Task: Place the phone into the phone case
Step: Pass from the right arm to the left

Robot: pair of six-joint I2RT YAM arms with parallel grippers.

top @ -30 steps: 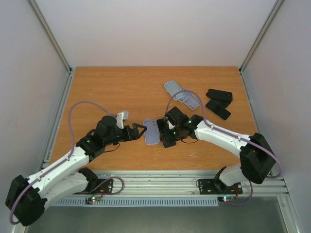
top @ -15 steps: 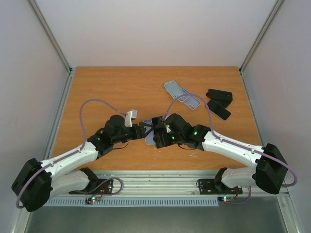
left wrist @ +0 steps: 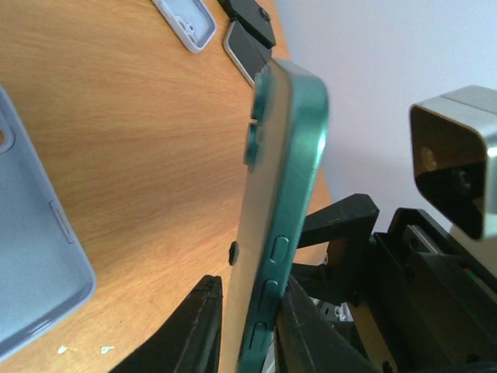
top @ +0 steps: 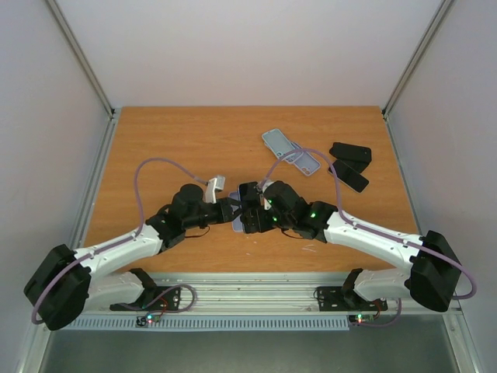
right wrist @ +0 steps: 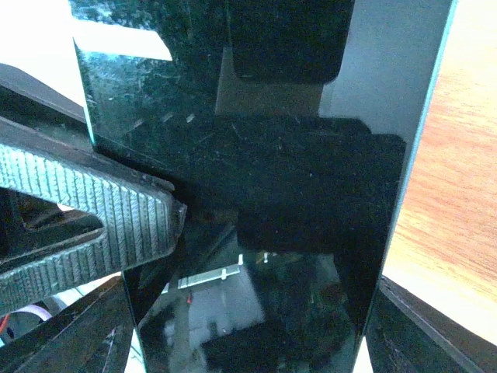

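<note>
- Left wrist view: the phone (left wrist: 279, 194) runs out of frame at the bottom, so its near end is lost between the fingers.
- The case (left wrist: 31, 256) is cut off by the left edge, so only one rounded corner and one side show.
- From above, the two grippers meet over the middle of the table (top: 178, 148) and all but bury the phone. Just a pale sliver of case peeks out under them.
- Right wrist view: dark glass fills the frame with both ends cropped. A ribbed pad (right wrist: 93, 225) lies on it, and I cannot tell whose finger that is.
- The phone has a green body with a rounded edge, side buttons and a camera bump. Its screen is glossy black and full of reflections.
- It is tilted, screen up, with its long axis running across the way the left gripper (left wrist: 252, 291) points, camera end toward the back of the table. The bump faces the case.
- The left gripper pinches the thin body, one finger on each face.
- The right gripper (right wrist: 252, 318) clamps across the phone's width, a finger at each long edge.
- The phone is raised off the wood, just beside the flat-lying case.
</note>
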